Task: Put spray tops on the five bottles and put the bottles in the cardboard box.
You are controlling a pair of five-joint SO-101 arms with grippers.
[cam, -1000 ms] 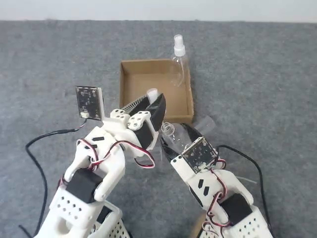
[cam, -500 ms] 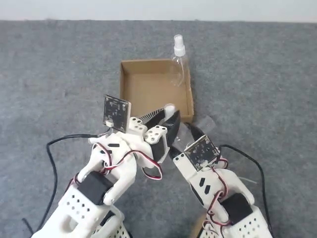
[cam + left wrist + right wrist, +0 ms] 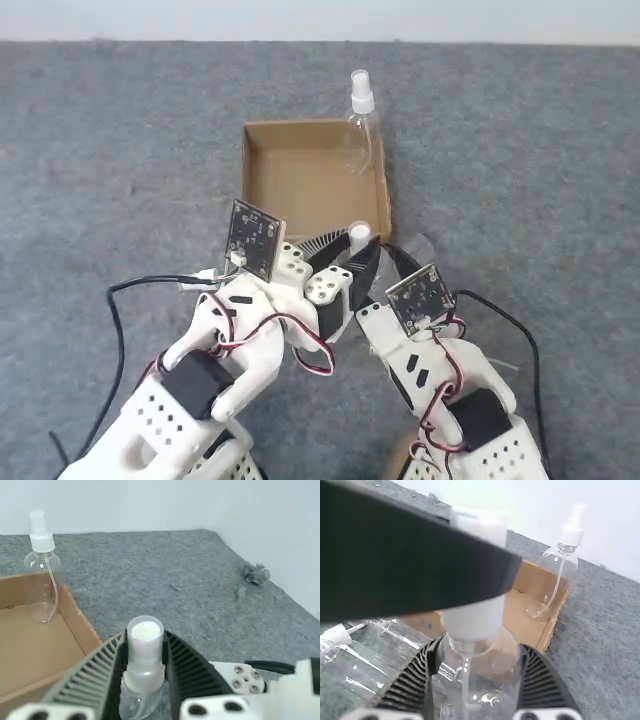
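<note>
The white spray top (image 3: pixel 145 642) is sitting on the neck of the clear bottle (image 3: pixel 479 672), which is standing just outside the near wall of the cardboard box (image 3: pixel 245 170). I am pinching the top between the fingers of the left gripper (image 3: pixel 144 641), while the right gripper (image 3: pixel 477 677) is clamping the bottle's body from both sides and holding it upright.

I judge that I am working through the capping step. The top looks seated, but I cannot tell whether it is fully home. The next move calls for pressing or twisting the top down while the right fingers resist the turn, then freeing the left fingers and carrying the bottle over the wall.

A capped bottle (image 3: pixel 360 135) is already standing in the box's far corner. Another bottle (image 3: pixel 375 647) is lying on the grey carpet (image 3: pixel 520 150) beside the right arm.
</note>
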